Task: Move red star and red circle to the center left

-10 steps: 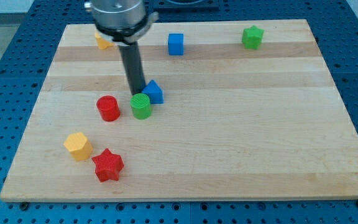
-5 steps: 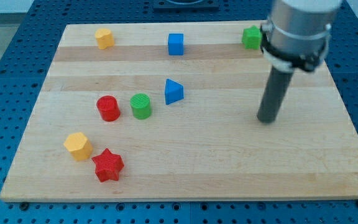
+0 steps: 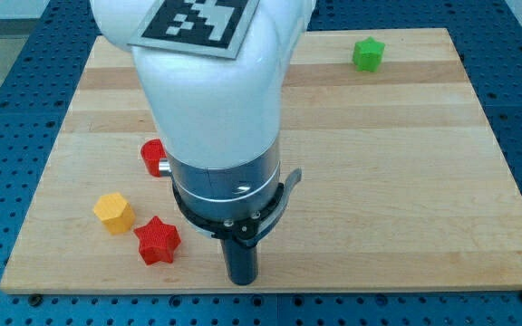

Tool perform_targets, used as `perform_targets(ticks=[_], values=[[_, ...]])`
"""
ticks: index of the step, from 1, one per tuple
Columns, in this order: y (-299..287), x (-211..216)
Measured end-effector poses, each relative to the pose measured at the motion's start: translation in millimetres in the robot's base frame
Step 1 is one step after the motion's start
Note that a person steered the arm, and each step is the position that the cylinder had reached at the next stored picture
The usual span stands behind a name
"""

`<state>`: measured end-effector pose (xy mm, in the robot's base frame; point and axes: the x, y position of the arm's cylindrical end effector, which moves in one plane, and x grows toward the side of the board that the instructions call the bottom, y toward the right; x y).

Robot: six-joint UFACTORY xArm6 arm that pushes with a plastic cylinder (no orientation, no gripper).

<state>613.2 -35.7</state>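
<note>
The red star (image 3: 158, 240) lies near the view's bottom left of the wooden board (image 3: 406, 181). The red circle (image 3: 152, 156) sits at the centre left, half hidden behind the arm (image 3: 216, 109). My tip (image 3: 241, 281) rests near the board's bottom edge, to the right of the red star with a gap between them. The arm's white body fills the middle of the view and hides what lies behind it.
A yellow hexagon block (image 3: 114, 212) sits just up and left of the red star. A green star (image 3: 367, 53) lies at the view's top right. Other blocks in the middle and top are hidden behind the arm.
The arm has swung from the board's right side to the bottom middle, and now covers the green circle, blue triangle, blue cube and top yellow block. The red blocks have not moved.
</note>
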Motion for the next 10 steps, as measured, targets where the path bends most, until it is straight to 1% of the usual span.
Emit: perform_targets(ticks=[3, 4, 5, 6, 7, 8, 9, 10], values=[[-16.0, 5.3], [-94.9, -14.9], [-126.4, -44.2], [-162.2, -63.8], [-155.1, -107.3], [-144.2, -135.7], [-128.8, -161.5], [-110.3, -172.1]])
